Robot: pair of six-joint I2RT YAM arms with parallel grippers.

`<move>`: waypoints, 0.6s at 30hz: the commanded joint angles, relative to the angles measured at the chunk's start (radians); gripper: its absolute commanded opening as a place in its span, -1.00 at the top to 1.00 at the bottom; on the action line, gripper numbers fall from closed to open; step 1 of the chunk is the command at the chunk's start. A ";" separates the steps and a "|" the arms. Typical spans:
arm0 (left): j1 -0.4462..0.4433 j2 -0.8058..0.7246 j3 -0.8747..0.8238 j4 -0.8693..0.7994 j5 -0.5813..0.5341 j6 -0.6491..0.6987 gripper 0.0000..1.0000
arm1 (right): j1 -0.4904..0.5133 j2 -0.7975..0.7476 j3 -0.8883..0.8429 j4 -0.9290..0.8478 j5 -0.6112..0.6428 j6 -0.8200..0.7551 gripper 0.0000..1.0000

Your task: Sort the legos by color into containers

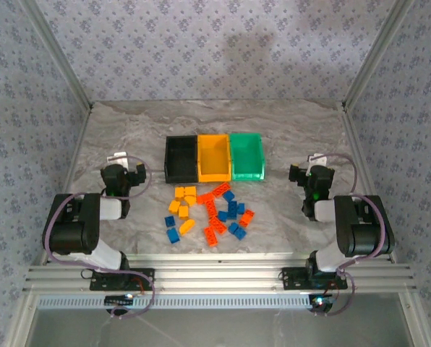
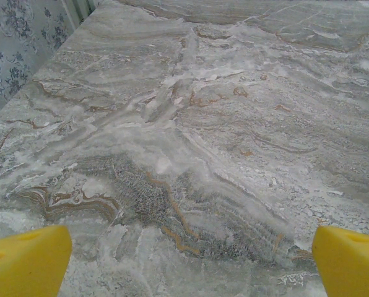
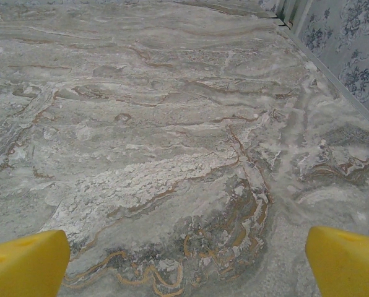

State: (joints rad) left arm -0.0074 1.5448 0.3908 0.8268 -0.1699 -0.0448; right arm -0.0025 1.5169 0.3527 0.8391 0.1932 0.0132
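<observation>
While both arms sit folded at the near edge in the top view, the left tool (image 1: 123,170) and the right tool (image 1: 313,173) hang well apart from the legos (image 1: 208,211). These lie scattered on the marbled surface (image 1: 129,130) between the two arms, with yellow-orange bricks mostly left, red-orange in the middle and blue mostly right. Just behind the pile the containers stand in a touching row: black bin (image 1: 181,160), orange-yellow bin (image 1: 214,157), green bin (image 1: 246,155), left to right.

From the left wrist, the left tool (image 2: 191,263) is spread wide, its yellow fingers (image 2: 26,260) at the bottom corners with veined surface (image 2: 191,124) between them and a wallpapered wall (image 2: 17,37) at upper left.

From the right wrist, the right tool (image 3: 184,263) likewise gapes wide over bare surface (image 3: 172,124), gripping nothing, its fingers (image 3: 348,260) at the lower corners
</observation>
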 commanded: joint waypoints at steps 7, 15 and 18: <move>0.003 -0.009 0.013 0.012 0.026 0.007 -0.99 | -0.007 0.006 0.017 0.018 -0.009 -0.007 -1.00; -0.001 -0.087 0.060 -0.130 -0.020 -0.005 -1.00 | 0.012 -0.055 0.040 -0.062 0.043 -0.012 -0.99; 0.000 -0.134 0.105 -0.245 -0.064 -0.021 -1.00 | 0.028 -0.121 0.116 -0.263 0.101 0.008 -0.99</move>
State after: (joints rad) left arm -0.0067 1.4708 0.4309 0.6815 -0.1902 -0.0502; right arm 0.0132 1.4597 0.3908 0.7174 0.2321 0.0135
